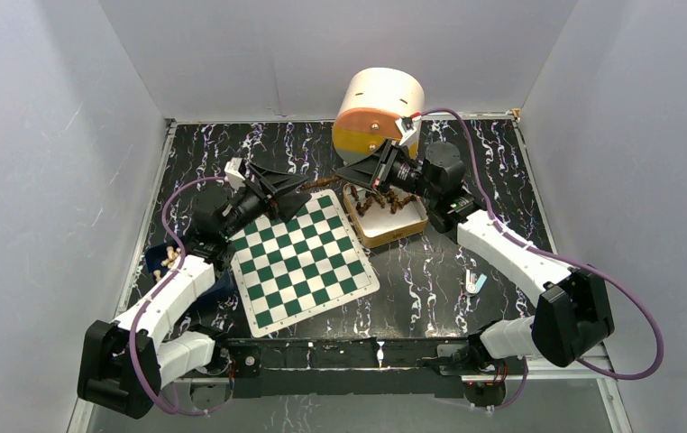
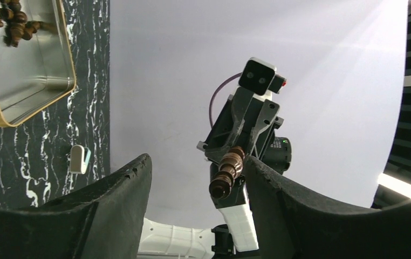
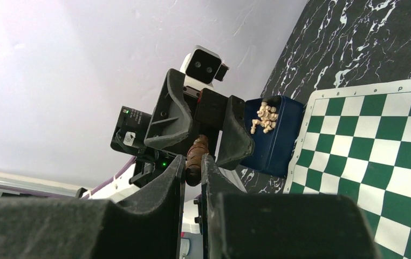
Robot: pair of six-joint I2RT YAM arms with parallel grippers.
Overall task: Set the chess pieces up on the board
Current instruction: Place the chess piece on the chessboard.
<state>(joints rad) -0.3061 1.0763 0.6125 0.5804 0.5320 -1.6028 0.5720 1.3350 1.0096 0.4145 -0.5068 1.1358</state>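
Observation:
My right gripper [image 1: 341, 176] is shut on a dark brown chess piece [image 3: 195, 155] and holds it in the air over the far corner of the green-and-white board [image 1: 299, 257]. My left gripper [image 1: 307, 185] faces it, open, with its fingers on either side of the same piece [image 2: 227, 172]. In the left wrist view the piece lies close to the right finger [image 2: 279, 205], and I cannot tell if it touches. No pieces stand on the board [image 3: 386, 140]. More brown pieces [image 1: 379, 200] lie in the tan tray [image 1: 394, 233].
A blue box [image 1: 161, 263] of light pieces sits left of the board, also in the right wrist view [image 3: 272, 141]. A cream and yellow cylinder [image 1: 379, 106] stands at the back. A small white and blue object [image 1: 476, 281] lies right of the board.

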